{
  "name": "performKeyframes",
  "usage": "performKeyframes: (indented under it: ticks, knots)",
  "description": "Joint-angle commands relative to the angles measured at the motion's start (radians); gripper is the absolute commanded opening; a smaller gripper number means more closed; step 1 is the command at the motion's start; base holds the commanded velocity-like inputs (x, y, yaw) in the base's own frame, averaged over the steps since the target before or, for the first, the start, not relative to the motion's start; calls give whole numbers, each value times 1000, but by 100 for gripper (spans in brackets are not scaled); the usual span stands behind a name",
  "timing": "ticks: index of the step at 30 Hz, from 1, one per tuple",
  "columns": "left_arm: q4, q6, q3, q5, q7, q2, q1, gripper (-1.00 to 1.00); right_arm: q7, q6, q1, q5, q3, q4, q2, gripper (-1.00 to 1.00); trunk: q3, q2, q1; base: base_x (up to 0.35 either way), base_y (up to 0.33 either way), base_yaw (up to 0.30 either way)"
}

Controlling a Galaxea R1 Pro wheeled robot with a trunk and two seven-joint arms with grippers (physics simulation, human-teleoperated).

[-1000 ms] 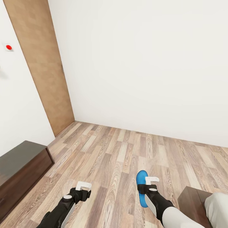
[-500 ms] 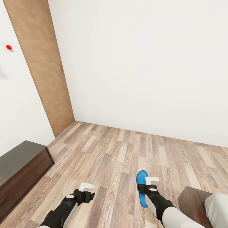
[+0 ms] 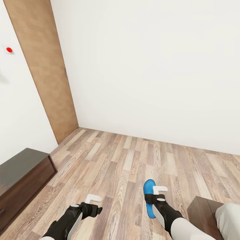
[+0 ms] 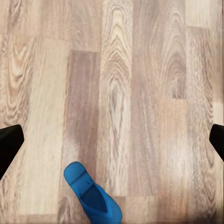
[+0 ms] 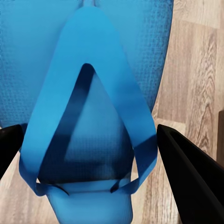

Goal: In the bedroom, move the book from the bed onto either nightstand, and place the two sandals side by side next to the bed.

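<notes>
My right gripper (image 3: 159,190) is shut on a bright blue sandal (image 3: 148,196), which hangs toe-forward above the wood floor. In the right wrist view its black fingers (image 5: 191,182) press on either side of that sandal's thong strap (image 5: 88,126). My left gripper (image 3: 93,199) hovers open over the planks with nothing between its fingers. In the left wrist view a second blue sandal (image 4: 92,197) lies flat on the floor, cut off by the frame edge. A dark brown nightstand (image 3: 203,213) shows its corner at the near right. The book is out of view, and the bed just shows at the near right edge.
A long low dark brown cabinet (image 3: 23,173) stands against the left wall. Beside it is a tall light wood door panel (image 3: 43,70). A white wall (image 3: 150,73) closes the room ahead. Bare plank floor (image 3: 123,160) stretches between the cabinet and the nightstand.
My left gripper has slid a little to the right and toward me, low over the floor. The right gripper and its sandal have stayed put.
</notes>
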Motion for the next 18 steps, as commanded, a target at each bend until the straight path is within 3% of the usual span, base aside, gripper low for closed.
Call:
performKeyframes:
  ticks: [1, 7, 10, 15, 18]
  knots:
    - [-2, 13, 0, -2, -9, 0, 0, 100, -4, 6, 0, 0, 1, -2, 0, -100, -1, 0, 0, 0, 0, 0]
    - [-2, 48, 2, -1, -27, -2, -1, 100, -4, 6, 0, 0, 1, -2, 1, -100, -1, 0, 0, 0, 0, 0]
    - [-2, 61, 2, 17, -31, -3, -1, 100, -4, 6, 0, 0, 1, -2, 3, -100, -1, 0, 0, 0, 0, 0]
    - [-2, 70, 1, 126, -34, 2, 0, 100, -4, 6, 0, 0, 1, -2, 5, -100, -1, 0, 0, 0, 0, 0]
    - [-1, 70, 1, 149, -32, 3, 0, 100, -4, 6, 0, 0, 1, -2, 5, -100, -1, 0, 0, 0, 0, 0]
